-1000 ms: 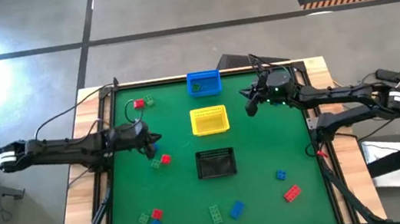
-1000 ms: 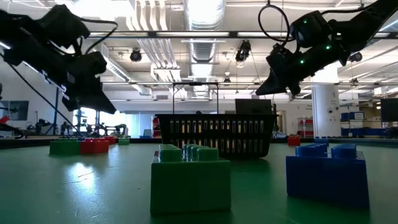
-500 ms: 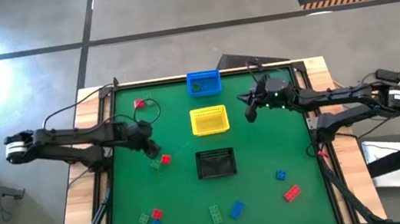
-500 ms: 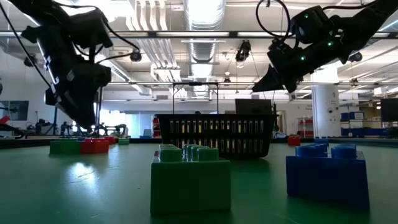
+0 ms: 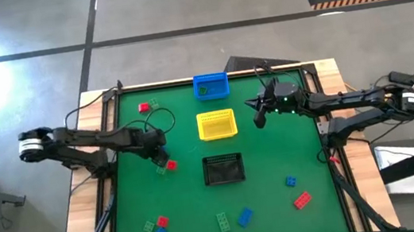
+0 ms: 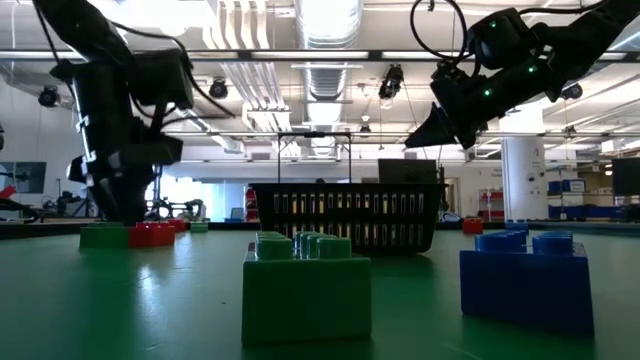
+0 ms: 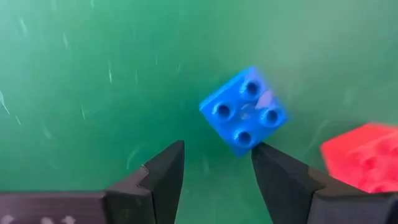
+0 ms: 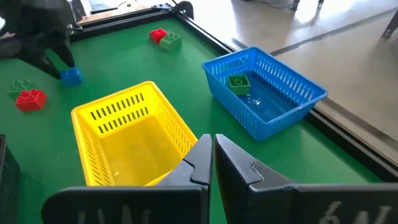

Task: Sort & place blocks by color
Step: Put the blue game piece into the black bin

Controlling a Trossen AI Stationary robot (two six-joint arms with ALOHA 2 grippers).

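Blue block [image 7: 244, 112] just ahead of spread left gripper [image 7: 216, 169]

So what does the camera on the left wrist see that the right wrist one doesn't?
Only the left wrist view shows the left gripper close up, fingers open just above the table, the blue block lying just beyond its tips. Only the right wrist view shows the shut right gripper, the yellow basket, and the blue basket holding a green block. Both show that blue block and the red block beside it, far off in the right wrist view.
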